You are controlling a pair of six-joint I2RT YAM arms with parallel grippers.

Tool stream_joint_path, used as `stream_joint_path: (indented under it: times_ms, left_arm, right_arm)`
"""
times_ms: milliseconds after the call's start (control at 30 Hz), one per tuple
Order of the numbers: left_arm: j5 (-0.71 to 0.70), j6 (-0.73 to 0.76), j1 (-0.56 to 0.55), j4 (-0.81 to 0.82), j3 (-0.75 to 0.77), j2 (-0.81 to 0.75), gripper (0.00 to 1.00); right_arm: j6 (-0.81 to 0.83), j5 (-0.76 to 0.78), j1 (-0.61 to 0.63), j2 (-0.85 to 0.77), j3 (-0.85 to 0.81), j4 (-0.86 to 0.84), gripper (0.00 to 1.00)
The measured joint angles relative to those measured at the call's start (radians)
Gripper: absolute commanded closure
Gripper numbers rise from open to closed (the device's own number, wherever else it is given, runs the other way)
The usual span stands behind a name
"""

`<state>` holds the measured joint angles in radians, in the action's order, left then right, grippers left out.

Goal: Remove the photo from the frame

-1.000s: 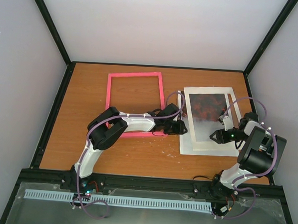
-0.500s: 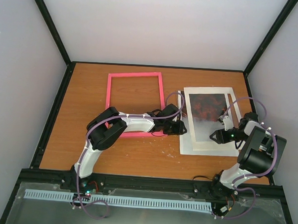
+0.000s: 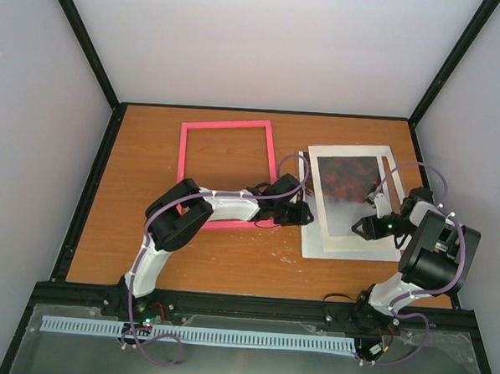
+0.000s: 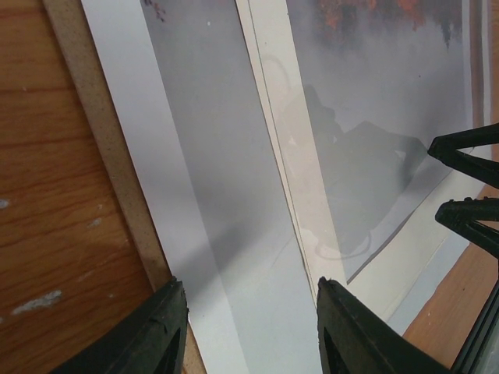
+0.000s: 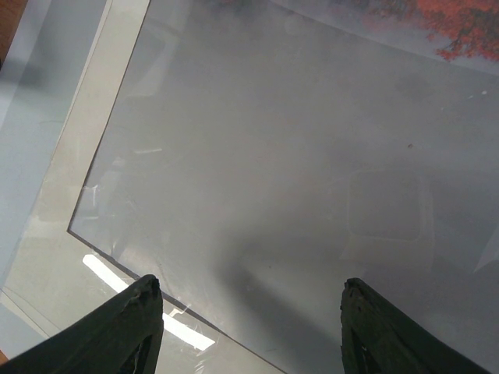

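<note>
We see the photo [image 3: 348, 192] under a cream mat by the right edge of the tabletop [image 3: 133, 172], beneath our right gripper [image 5: 249, 288], fingers parted. Our left gripper [image 4: 249, 287], also parted, hovers at the photo's left edge.

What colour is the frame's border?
Bright pink all round; the frame shows best in the top external view.

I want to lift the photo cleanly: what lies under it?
The photo lies on a brown board, under a pale mat whose borders show around it; the board's edge peeks out beside them. What is beneath its middle is covered.
</note>
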<state>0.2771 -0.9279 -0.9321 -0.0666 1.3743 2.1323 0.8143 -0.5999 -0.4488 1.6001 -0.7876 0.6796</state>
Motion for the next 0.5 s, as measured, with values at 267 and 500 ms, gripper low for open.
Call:
stream_joint_path:
  times_ms: [267,500]
  left_arm:
    - [-0.005,-0.012,0.0,-0.003,0.007,0.003,0.49]
    - [0.003,-0.023,0.004,0.008,0.067,0.048,0.49]
  right_arm:
    - [0.0,0.0,0.0,0.0,0.0,0.0,0.38]
    - [0.0,0.002,0.0,0.0,0.0,-0.009,0.38]
